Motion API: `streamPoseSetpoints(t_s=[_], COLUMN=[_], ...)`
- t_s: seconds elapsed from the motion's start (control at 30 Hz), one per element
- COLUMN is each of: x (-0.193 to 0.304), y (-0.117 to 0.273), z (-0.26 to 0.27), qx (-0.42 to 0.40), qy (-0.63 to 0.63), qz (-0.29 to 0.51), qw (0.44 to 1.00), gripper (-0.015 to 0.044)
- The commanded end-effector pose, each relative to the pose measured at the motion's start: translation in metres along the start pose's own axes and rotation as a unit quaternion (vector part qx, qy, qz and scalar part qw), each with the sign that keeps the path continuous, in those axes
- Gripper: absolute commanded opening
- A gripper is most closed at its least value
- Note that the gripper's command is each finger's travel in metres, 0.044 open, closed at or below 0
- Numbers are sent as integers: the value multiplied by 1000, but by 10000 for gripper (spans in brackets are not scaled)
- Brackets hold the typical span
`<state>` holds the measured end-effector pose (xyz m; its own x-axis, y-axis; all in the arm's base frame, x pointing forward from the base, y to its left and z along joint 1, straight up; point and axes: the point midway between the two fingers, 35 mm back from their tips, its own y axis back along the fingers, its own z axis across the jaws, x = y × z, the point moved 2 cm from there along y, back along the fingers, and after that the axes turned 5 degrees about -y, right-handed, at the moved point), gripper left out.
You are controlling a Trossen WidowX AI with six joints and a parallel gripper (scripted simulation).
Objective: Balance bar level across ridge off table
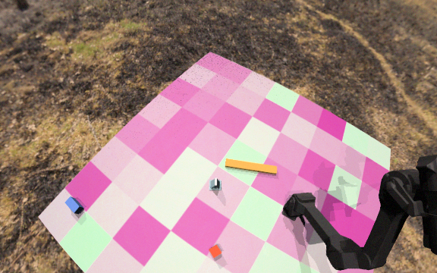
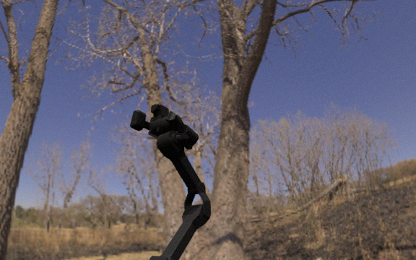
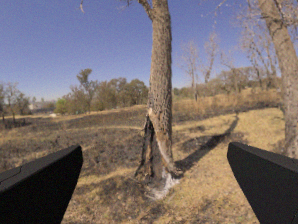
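Observation:
The orange bar (image 1: pixel 251 167) lies on the checkered table (image 1: pixel 180 189) in the top view, slightly tilted across the view. The small grey ridge (image 1: pixel 215 185) with a pale top edge stands below and left of the bar's left end, apart from it, with nothing on it. My gripper (image 3: pixel 156 152) is open in the wrist view, its two black fingers wide apart with nothing between them. The gripper is raised high and away from the bar and ridge. Its fingers cannot be made out in the top and exterior views. The wrist view shows neither bar nor ridge.
A blue block (image 1: pixel 74 205) lies near the table's left corner. A red cube (image 1: pixel 215 251) sits below the ridge near the bottom of the top view. The black arm (image 1: pixel 328 235) (image 2: pixel 186 227) covers part of the table's right side.

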<state>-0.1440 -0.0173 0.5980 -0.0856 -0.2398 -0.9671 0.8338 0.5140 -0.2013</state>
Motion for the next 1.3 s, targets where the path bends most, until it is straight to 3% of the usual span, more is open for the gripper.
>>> streamPoseSetpoints(t_s=[0.0,0.1,0.63,0.93,1.27], x=[0,-3,5,43,108], y=[0,0,41,97,183], z=[1,19,189,281,348], qx=[-1,-16,-203,-354,-526], qy=[2,26,177,259,323], qz=[-1,-17,-162,-211,-231], qw=[1000,999,949,874,752], gripper=[374,315,315,315,315])
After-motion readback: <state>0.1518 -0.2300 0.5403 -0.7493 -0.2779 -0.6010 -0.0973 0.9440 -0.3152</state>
